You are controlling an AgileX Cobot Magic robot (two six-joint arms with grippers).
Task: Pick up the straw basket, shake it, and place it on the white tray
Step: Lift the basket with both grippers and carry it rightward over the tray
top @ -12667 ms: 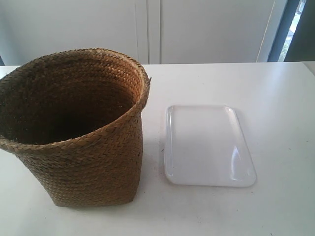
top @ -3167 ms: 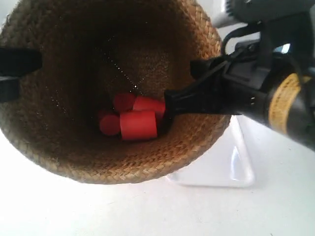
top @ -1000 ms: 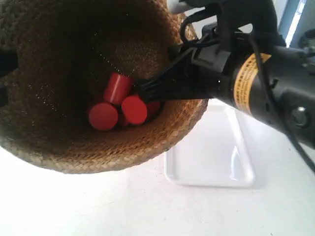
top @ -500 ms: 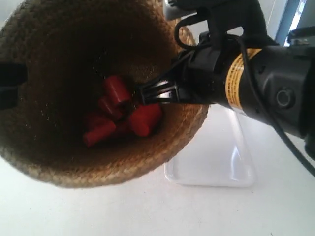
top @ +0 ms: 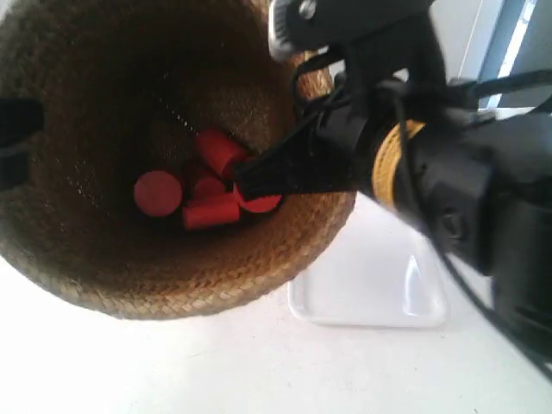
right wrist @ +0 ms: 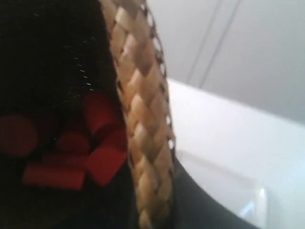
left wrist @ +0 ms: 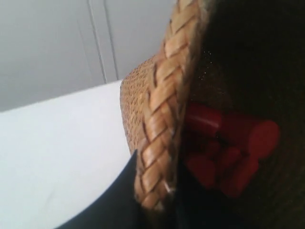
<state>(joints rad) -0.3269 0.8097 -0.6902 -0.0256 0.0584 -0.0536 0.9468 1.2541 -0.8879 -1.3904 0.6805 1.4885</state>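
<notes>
The straw basket [top: 216, 276] hangs in the air close to the exterior camera, mouth toward it, with several red cylinders [top: 203, 185] loose on its dark bottom. My right gripper [top: 269, 177] is shut on the rim beside the white tray [top: 379, 289], which lies bare on the table below. My left gripper [top: 13, 142] pinches the opposite rim at the view's left edge. In the left wrist view the braided rim [left wrist: 162, 124] sits between that gripper's [left wrist: 157, 207] black fingers. The right wrist view shows the rim [right wrist: 143, 129] clamped in the right gripper [right wrist: 152, 212], with the tray [right wrist: 228, 191] beyond.
The white table [top: 172, 371] spreads under the basket and around the tray. A white wall or cabinet front [left wrist: 57, 43] stands behind the table. The bulky black arm with a yellow band [top: 431, 172] fills the exterior view's upper right.
The basket has stayed lifted and shifted a little; the red cylinders inside have tumbled into a new arrangement. The arm at the exterior view's right has swung nearer the camera.
</notes>
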